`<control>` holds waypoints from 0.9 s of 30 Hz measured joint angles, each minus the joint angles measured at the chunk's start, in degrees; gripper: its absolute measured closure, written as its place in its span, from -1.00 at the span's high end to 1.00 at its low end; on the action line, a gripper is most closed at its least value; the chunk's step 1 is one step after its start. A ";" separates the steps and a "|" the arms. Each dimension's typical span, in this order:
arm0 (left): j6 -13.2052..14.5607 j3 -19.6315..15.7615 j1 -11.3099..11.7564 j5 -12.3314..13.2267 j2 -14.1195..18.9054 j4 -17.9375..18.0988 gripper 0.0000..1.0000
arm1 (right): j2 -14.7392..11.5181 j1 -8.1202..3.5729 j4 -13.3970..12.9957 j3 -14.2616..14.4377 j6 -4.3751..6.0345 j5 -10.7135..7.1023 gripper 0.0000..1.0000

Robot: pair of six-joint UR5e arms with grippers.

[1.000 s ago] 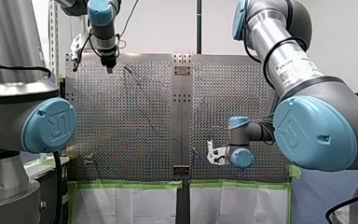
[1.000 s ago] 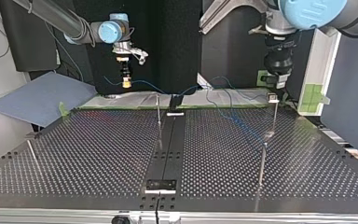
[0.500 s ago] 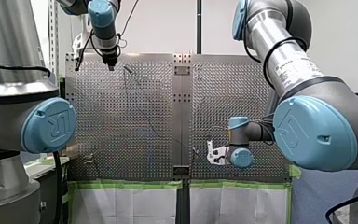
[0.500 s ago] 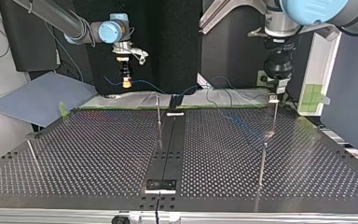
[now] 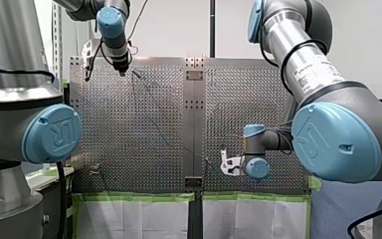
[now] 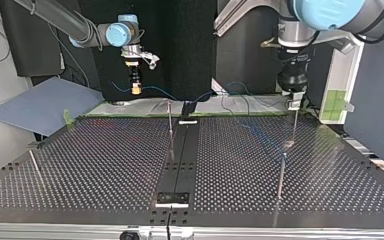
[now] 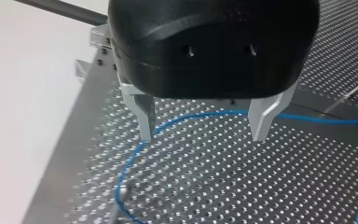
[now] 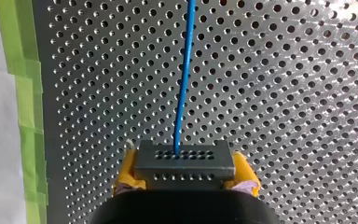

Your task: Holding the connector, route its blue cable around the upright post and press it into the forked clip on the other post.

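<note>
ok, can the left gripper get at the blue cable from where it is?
Probably yes: my left gripper is open, and the blue cable runs across the perforated table ahead of its spread fingers, with nothing in between.

Front cam: high, near edge, looks across table (image 5: 238, 99). Top cam: far edge, low, faces back. Both cover whole table. Wrist cams: close, aimed at it.

Left tool (image 7: 203, 137) gapes wide; right tool (image 8: 185, 175) clamps.
</note>
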 joint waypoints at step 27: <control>10.21 -1.34 -0.17 3.99 -4.06 13.06 1.00 | 0.00 0.15 -0.29 -0.07 0.40 -1.27 -1.00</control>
